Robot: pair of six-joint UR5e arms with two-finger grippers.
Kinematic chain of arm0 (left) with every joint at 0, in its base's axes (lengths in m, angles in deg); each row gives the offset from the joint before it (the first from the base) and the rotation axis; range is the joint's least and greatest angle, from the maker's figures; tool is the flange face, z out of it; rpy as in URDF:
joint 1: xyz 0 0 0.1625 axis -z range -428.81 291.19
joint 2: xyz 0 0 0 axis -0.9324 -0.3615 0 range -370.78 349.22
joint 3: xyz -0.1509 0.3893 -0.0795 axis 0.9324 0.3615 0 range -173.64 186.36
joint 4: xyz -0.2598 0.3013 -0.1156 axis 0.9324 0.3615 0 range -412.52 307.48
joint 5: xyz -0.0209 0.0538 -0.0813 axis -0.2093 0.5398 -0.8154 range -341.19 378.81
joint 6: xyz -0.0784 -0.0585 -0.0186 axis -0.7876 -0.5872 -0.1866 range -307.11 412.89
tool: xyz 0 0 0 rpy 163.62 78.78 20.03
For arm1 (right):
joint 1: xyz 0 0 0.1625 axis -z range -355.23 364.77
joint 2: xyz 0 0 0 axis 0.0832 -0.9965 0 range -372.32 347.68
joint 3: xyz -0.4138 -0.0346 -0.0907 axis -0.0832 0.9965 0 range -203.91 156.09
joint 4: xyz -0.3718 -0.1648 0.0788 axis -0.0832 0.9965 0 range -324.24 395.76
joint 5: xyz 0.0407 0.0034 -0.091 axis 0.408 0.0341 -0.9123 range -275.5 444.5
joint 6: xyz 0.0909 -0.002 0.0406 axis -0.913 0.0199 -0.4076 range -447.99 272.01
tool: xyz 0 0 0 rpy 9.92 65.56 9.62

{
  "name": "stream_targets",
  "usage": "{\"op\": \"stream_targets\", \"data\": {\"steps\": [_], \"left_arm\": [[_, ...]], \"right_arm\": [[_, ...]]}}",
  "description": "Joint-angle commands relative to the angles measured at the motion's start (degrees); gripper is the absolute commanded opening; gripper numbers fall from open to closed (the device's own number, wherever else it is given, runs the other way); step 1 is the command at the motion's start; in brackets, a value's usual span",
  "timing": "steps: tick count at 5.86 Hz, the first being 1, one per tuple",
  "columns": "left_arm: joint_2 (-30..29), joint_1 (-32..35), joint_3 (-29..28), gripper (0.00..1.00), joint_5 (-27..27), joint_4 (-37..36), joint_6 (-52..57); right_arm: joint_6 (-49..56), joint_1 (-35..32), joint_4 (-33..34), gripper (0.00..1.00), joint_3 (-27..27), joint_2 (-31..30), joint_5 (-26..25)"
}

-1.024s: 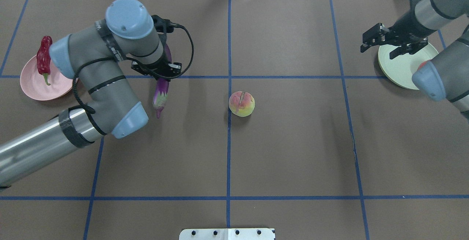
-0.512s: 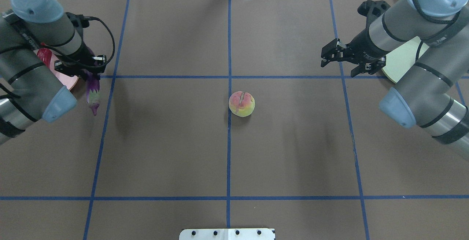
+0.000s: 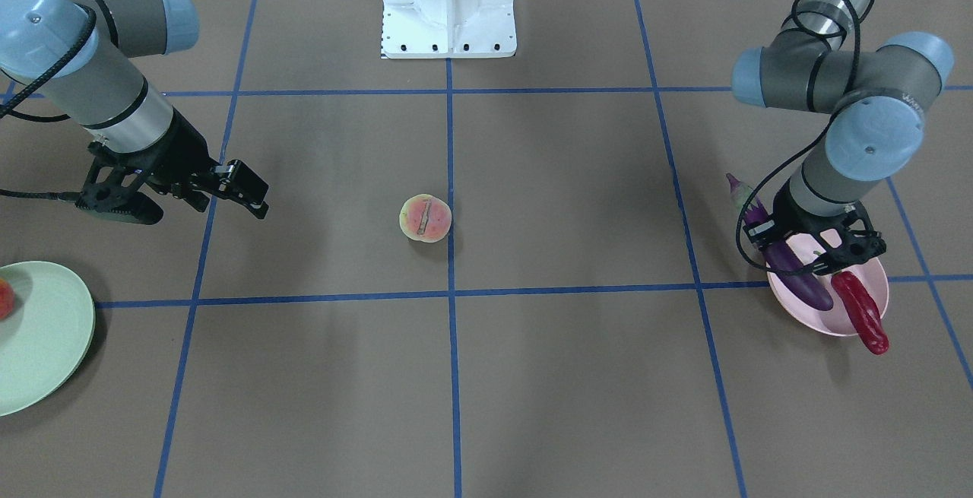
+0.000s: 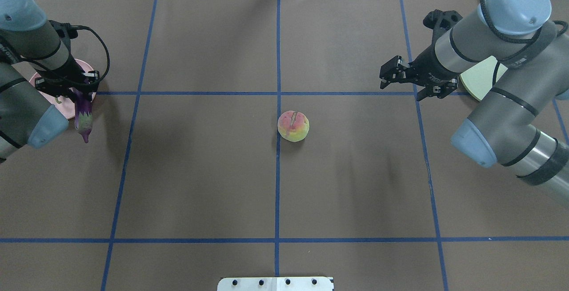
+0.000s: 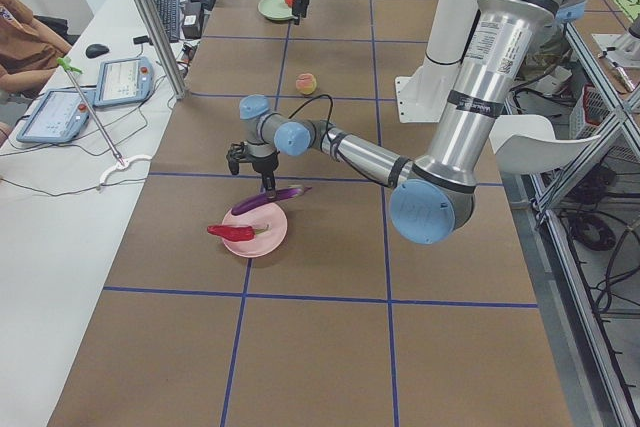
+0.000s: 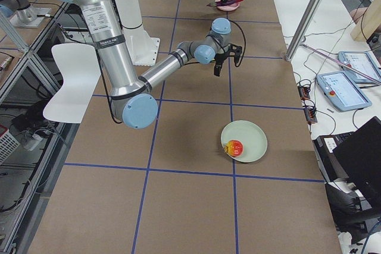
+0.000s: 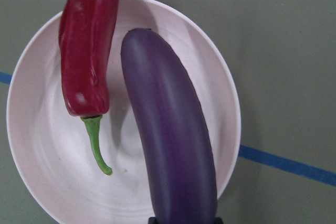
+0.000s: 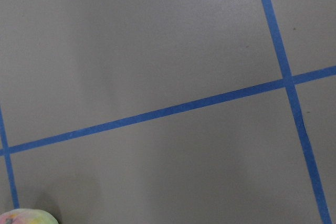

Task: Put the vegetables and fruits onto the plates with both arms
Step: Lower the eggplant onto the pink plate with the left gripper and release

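Note:
My left gripper (image 3: 817, 249) is shut on the purple eggplant (image 3: 790, 268), held level over the pink plate (image 3: 878, 274). Its rounded end lies over the plate and its green-capped end sticks out past the rim (image 4: 83, 115). In the left wrist view the eggplant (image 7: 170, 145) lies beside the red chili (image 7: 89, 40) on the plate (image 7: 47, 182). The peach (image 4: 293, 125) sits at the table's centre. My right gripper (image 4: 401, 87) is open and empty, to the right of the peach. The orange-red fruit (image 6: 234, 147) lies on the green plate (image 6: 250, 138).
The brown table cover carries a blue tape grid (image 4: 277, 171). The white robot base (image 3: 448, 4) stands at the near middle edge. The green plate (image 4: 480, 80) is partly hidden behind my right arm at the far right.
My left arm has carried the eggplant leftward from mid-table to over the pink plate. My right gripper, still open, has moved from over the green plate leftward toward the centre.

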Motion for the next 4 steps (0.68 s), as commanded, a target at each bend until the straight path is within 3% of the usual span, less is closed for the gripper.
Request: {"op": "stream_targets", "data": {"steps": [1, 2, 4], "left_arm": [[0.2, 1.1, -1.1, 0.12, 0.2, 0.1, 5.4], [-0.3, 0.9, -2.7, 0.27, 0.2, 0.3, 5.5], [-0.5, 1.4, -3.1, 1.0, 0.9, 0.3, 7.6]], "right_arm": [[-0.1, 0.5, 0.0, 1.0, 0.1, -0.1, -0.2], [-0.1, 0.5, 0.0, 1.0, 0.2, -0.1, -0.9], [-2.0, 2.4, 0.0, 1.0, 0.1, 0.0, -1.9]]}}
